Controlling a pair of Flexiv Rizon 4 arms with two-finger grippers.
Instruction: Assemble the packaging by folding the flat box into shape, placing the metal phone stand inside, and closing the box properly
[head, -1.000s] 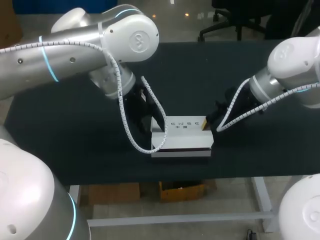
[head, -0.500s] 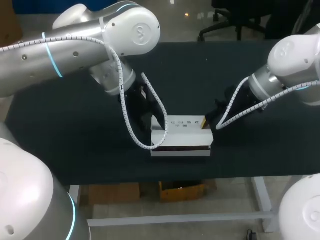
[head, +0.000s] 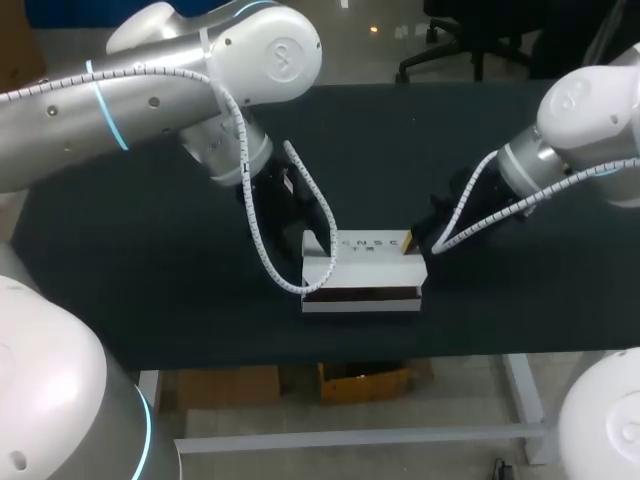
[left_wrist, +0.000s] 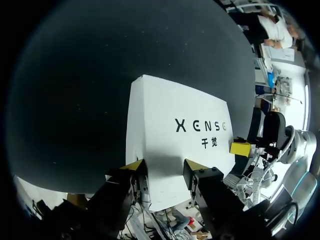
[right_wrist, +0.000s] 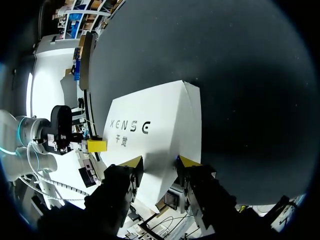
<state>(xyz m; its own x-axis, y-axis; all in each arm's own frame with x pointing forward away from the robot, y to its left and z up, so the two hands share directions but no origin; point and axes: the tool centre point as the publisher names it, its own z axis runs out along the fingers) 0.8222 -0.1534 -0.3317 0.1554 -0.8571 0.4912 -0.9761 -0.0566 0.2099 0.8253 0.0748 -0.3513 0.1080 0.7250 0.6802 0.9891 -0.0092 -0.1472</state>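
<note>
The white box (head: 365, 262) lies on the black table (head: 150, 250), its printed lid on top and a dark gap under the lid along the front. My left gripper (left_wrist: 164, 167) is part shut, its yellow tips on the lid at the box's left end; in the head view a cable partly hides the left gripper (head: 318, 244). My right gripper (right_wrist: 157, 162) is part shut too, tips on the lid at the box's right end, where the head view shows the right gripper (head: 408, 243). No phone stand shows in any view.
The black table runs wide on every side of the box, and its front edge (head: 330, 352) lies close below the box. My left arm's white cable (head: 268, 265) loops down beside the box's left end.
My left arm's upper joints have shifted slightly to the right. Both grippers stay at the box's ends, and the dark gap along the front looks a little wider.
</note>
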